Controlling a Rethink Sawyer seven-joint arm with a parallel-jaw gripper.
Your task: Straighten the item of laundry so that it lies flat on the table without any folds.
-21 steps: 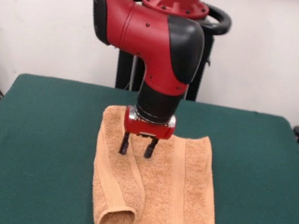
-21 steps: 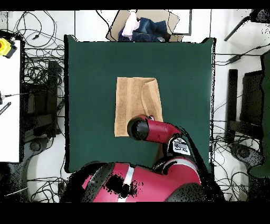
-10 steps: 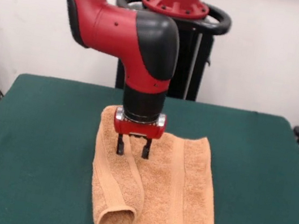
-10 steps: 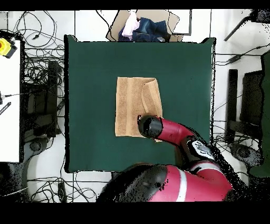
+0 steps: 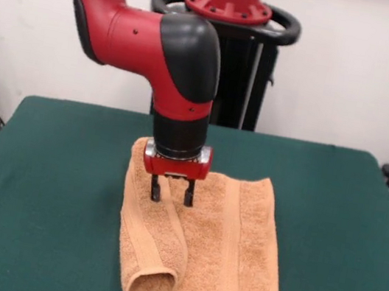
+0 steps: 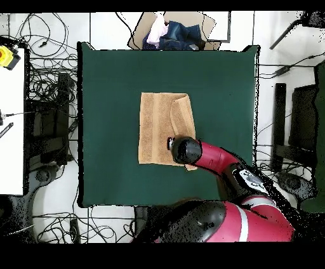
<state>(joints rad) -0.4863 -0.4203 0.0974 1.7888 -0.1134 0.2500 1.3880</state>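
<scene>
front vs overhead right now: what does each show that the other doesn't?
Front only: the gripper, open, fingers reaching down to the folded-over strip of the towel, and the flap's rolled end at the near edge; contact can't be confirmed.
Overhead only: the towel's partly hidden outline from above, the cardboard box of clothes beyond it and the cables around; the arm hides the gripper.
Both: peach towel with one long side folded over, arm above it.

Red arm (image 5: 136, 27), black elbow cap, red wrist ring, two black fingers (image 5: 155, 188).
</scene>
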